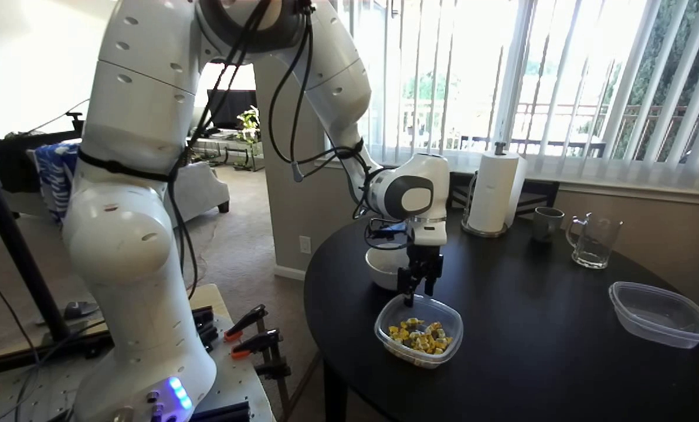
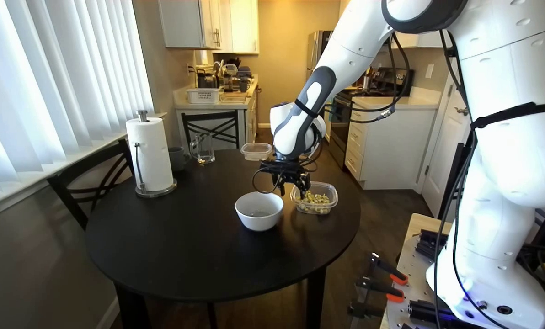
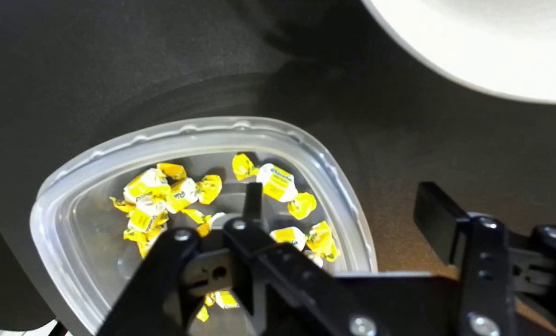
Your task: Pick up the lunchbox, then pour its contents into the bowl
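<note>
The lunchbox [image 1: 386, 334] is a clear squarish plastic container standing upright on the dark table. It also shows in an exterior view [image 2: 316, 211] and in the wrist view [image 3: 166, 140]. Its contents [image 3: 278, 183] are loose yellow-and-white wrapped candies on its floor. The round white bowl [image 2: 259, 221] stands close beside it; it also shows in the wrist view [image 3: 474, 51] and looks empty in an exterior view. My gripper [image 1: 418, 293] is open and points down at the lunchbox wall nearest the bowl. In the wrist view [image 3: 342, 200] one finger is over the inside, the other outside; the rim lies between them.
A larger clear container [image 1: 660, 328] stands on the table farther off. A glass mug [image 1: 596, 243], a grey cup [image 1: 547, 224] and a paper towel roll [image 1: 493, 193] stand near the window side. The lunchbox is near the round table's edge [image 1: 349, 375].
</note>
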`<state>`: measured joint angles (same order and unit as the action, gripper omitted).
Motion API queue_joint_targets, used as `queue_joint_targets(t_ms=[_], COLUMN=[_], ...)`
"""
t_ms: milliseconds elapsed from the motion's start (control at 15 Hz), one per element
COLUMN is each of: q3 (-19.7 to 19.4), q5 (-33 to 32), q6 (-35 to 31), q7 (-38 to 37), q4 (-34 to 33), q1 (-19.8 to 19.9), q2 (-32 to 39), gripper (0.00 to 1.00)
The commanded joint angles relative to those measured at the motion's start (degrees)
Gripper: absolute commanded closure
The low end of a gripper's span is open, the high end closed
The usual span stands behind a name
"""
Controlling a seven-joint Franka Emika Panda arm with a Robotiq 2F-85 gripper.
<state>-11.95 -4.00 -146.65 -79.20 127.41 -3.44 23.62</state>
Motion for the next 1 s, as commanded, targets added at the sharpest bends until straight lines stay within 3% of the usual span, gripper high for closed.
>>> queue_joint_targets(t_ms=[0, 533, 933], q3=[-0.89, 0.3, 1.82], q5=[-0.91, 0.99, 4.05], q6=[0.7, 0.16, -1.89], q7=[-1.65, -0.42, 0.06], q4=[-1.06, -1.32, 1.22], q1=[-0.88, -0.09, 0.14], q2=[0.52, 1.2, -3.58], gripper=[0.46, 0.98, 0.97])
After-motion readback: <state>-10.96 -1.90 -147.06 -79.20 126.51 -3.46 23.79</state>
